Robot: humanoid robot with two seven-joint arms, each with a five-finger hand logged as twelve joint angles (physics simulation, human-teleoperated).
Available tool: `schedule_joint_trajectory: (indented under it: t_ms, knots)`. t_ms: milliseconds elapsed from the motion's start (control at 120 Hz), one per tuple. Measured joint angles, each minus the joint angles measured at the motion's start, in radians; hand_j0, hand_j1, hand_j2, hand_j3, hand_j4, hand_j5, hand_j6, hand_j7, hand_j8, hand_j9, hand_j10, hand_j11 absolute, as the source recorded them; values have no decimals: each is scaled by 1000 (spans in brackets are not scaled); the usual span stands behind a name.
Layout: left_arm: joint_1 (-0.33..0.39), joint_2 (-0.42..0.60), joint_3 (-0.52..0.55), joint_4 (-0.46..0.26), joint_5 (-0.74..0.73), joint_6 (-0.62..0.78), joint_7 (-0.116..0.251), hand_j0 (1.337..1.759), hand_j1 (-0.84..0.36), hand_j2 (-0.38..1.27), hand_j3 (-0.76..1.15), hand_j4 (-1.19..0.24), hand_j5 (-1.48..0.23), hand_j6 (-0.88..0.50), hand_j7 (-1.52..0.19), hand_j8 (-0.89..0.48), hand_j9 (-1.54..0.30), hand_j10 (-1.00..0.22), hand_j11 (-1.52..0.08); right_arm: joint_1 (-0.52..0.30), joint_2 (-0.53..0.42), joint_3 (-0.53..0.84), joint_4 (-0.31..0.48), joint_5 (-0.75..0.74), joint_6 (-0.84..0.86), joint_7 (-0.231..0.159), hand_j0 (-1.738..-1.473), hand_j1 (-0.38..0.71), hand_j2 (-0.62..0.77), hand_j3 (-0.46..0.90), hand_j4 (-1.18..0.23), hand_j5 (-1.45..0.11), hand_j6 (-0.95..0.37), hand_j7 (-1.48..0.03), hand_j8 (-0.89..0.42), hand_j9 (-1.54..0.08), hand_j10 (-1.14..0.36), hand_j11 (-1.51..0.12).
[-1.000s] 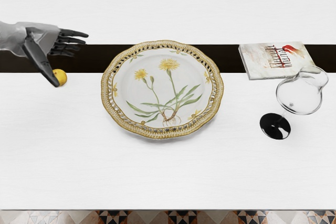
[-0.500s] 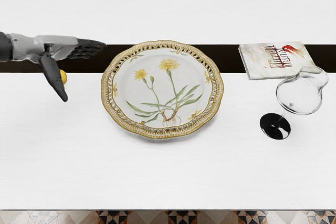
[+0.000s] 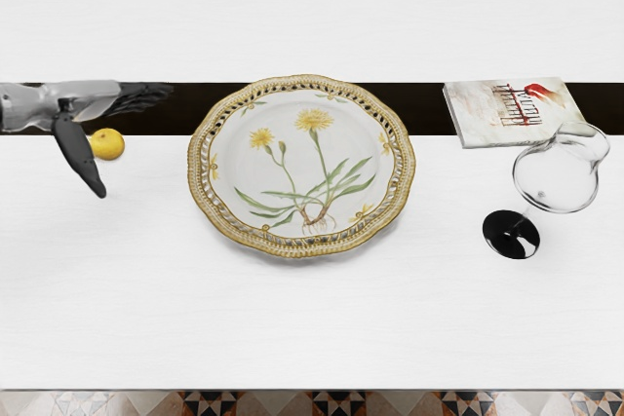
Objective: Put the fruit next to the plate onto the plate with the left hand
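Extending in from the picture's left edge, the left robot hand [image 3: 86, 114] hangs over the desk [image 3: 292, 338] with nothing in its grasp. Four dark, jointed fingers [image 3: 141, 96] lie straight and close together, pointing toward the plate. The thumb [image 3: 80, 158] splays away from them, a slim dark wedge pointing down the picture. The back of the palm is pale grey metal.

Fruit [image 3: 107, 143]: small, round, smooth, yellow-orange. It sits on the desk in the crook between thumb and fingers, just beside the thumb; whether they touch cannot be told. It is not on the plate.

Plate [image 3: 200, 163]: a short way beyond the fingertips, on the far side of the fruit from the robot hand. Round, glossy white porcelain with a scalloped, pierced gold rim and a painted yellow-flowered plant in its well.

Desk surface: matte white with a faint grain, crossed by a dark band [image 3: 429, 104] that runs under the fingers and behind the plate.

Well apart from the robot hand, past the plate: a thin book [image 3: 512, 112] with a pale, red-marked cover, and nearer the viewer a clear wine glass [image 3: 561, 177] with a black foot, standing upright.
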Motion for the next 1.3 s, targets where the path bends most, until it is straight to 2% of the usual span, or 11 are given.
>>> schedule_joint_trajectory:
  t_ms: [167, 292, 442, 558, 825, 983, 1108, 1300]
  knots:
    - [28, 2, 0, 46, 9, 45, -59, 1658, 349, 3, 0, -5, -1, -6, -1, -6, 0, -4, 0, 0, 0, 0, 0, 0, 0, 0, -1658, -317, -5, 0, -27, -34, -27, -34, -26, -34, -26, -34]
    - [40, -2, 0, 72, 11, 54, -80, 1658, 349, 3, 0, -6, -1, -7, -1, -6, 0, -5, 0, 0, 0, 0, 0, 0, 0, 0, -1658, -317, -5, 0, -26, -34, -26, -34, -26, -34, -26, -34]
    - [64, -15, 3, 149, 15, 57, -131, 1658, 349, 3, 0, -6, -1, -7, -1, -7, 0, -5, 0, 1, 0, -1, 0, 0, 0, 0, -1658, -317, -5, 0, -27, -35, -27, -35, -27, -35, -27, -35]
    - [70, -31, 8, 195, 28, 59, -158, 1658, 349, 4, 0, -6, -1, -7, -1, -6, 0, -5, 0, 3, 0, -1, 0, 0, 0, 0, -1658, -317, -5, 0, -27, -34, -27, -34, -26, -34, -26, -34]
    - [69, -122, 19, 306, 59, 62, -179, 1658, 349, 3, 0, -6, -1, -7, -1, -6, 0, -5, 0, 3, 0, -1, 0, 0, 0, 0, -1658, -317, -5, 0, -26, -34, -26, -34, -26, -34, -26, -34]
    - [61, -190, 67, 393, 61, 90, -213, 1658, 349, 4, 0, -6, -1, -7, -1, -6, 0, -4, 0, 4, 0, -1, 0, 0, 0, 0, -1658, -317, -5, 0, -27, -35, -27, -35, -27, -35, -27, -35]
    - [58, -211, 118, 428, 61, 162, -228, 1658, 349, 3, 0, -6, -1, -7, -1, -6, 0, -5, 0, 4, 0, -1, 0, 0, 0, 0, -1658, -317, -5, 0, -27, -35, -27, -35, -27, -35, -27, -35]
    - [64, -211, 138, 464, 58, 192, -247, 1658, 349, 3, 0, -6, -1, -7, -1, -6, 0, -5, 0, 4, 0, -1, 0, 0, 0, 0, -1658, -317, -5, 0, -27, -34, -27, -34, -27, -34, -26, -34]
